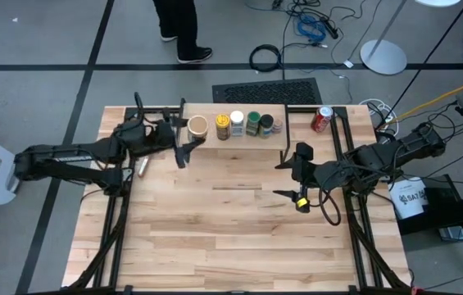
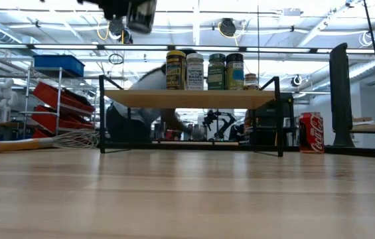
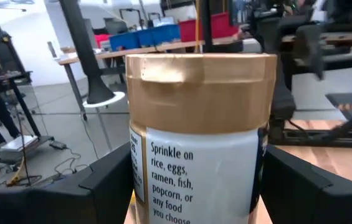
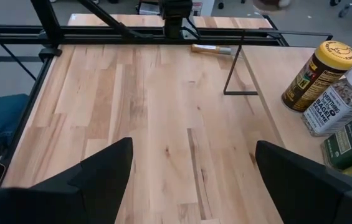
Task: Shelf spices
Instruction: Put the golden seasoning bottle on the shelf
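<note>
- The wooden table [image 1: 231,229] fills the middle of the overhead view, its planks running from left to right.
- The shelf [image 2: 190,99], a narrow light-wood board on thin black legs, stands along the table's far edge, its long axis following that edge.
- The left arm reaches to the shelf's left end. The left gripper [image 1: 188,139] has its two fingers spread wide on either side of a tan-lidded jar [image 1: 197,125]. That jar is held upright in the air above the left end of the shelf, lid up.
- The right arm rests over the table's right-middle. The right gripper [image 4: 191,177] is spread wide with nothing between its fingers, pointing left across bare wood.
- Five more spice jars stand upright in a row on the shelf, right of the tan-lidded one: a yellow jar [image 1: 223,125], a white-lidded jar [image 1: 237,123], a green-lidded jar, a dark-lidded jar and a smaller jar [image 1: 266,125].
- A red soda can [image 1: 321,120] stands upright on the table, just right of the shelf.
- A wire whisk [image 2: 48,141] lies flat on the table, left of the shelf.
</note>
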Action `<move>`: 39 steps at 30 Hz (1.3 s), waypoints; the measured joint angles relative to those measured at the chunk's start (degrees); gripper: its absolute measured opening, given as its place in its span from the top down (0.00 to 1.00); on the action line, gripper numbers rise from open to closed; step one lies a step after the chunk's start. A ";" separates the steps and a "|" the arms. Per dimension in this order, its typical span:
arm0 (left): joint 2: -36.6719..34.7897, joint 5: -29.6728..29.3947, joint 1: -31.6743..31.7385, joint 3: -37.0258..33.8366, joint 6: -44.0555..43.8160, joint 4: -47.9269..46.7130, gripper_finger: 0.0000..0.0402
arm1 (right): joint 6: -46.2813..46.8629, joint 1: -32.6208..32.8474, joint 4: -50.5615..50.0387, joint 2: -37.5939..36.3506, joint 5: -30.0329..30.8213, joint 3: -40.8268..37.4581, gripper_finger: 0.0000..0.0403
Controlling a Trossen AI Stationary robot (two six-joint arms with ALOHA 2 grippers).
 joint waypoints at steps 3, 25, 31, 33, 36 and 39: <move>-0.10 5.20 5.15 -4.74 -0.48 5.81 0.28 | 0.00 0.00 0.02 0.09 0.00 0.00 0.19; 10.01 31.85 23.77 -10.09 -3.62 16.17 0.28 | 1.14 0.00 -0.02 2.24 -0.02 0.00 0.19; 13.09 32.19 23.82 -10.09 -3.64 19.86 0.28 | 0.79 0.00 0.02 2.28 -0.01 0.00 0.19; 13.73 32.23 23.82 -10.09 -3.62 19.92 0.28 | 0.81 0.00 0.00 2.28 -0.02 0.00 0.19; 14.76 32.45 23.89 -10.09 -3.60 20.00 0.28 | 1.07 0.00 0.02 2.28 -0.02 0.00 0.19; 15.63 32.76 24.56 -10.09 -3.62 20.88 0.28 | 1.34 0.00 0.00 2.28 -0.02 0.00 0.19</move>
